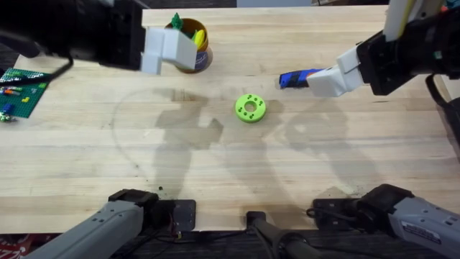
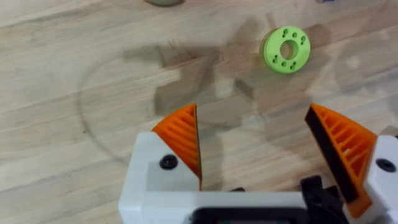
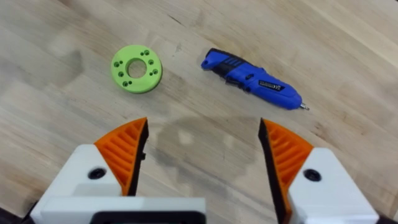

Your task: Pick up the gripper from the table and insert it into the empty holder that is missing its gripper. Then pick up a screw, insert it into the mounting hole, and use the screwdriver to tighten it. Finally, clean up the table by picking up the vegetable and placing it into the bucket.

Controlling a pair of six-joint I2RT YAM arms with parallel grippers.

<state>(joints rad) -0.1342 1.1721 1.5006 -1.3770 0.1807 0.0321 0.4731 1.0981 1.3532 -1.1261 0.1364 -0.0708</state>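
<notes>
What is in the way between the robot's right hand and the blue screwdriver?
Nothing visible. The right gripper hangs open above the table, and bare wood lies between it and the blue screwdriver. The green ring sits off to one side, apart from the screwdriver.

You were working in a robotics lab or workshop. The pale butcher-block worktop point(image 1: 302, 158) carried two arm bases bolted at its near edge, with cables running between them. A blue screwdriver point(image 3: 255, 79) lay on the wood near a lime-green printed ring point(image 1: 250, 108) drilled with small holes. A green studded baseplate point(image 1: 21, 90) with small bricks sat at the left edge, and a brown bucket point(image 1: 200, 57) stood farther back.
</notes>
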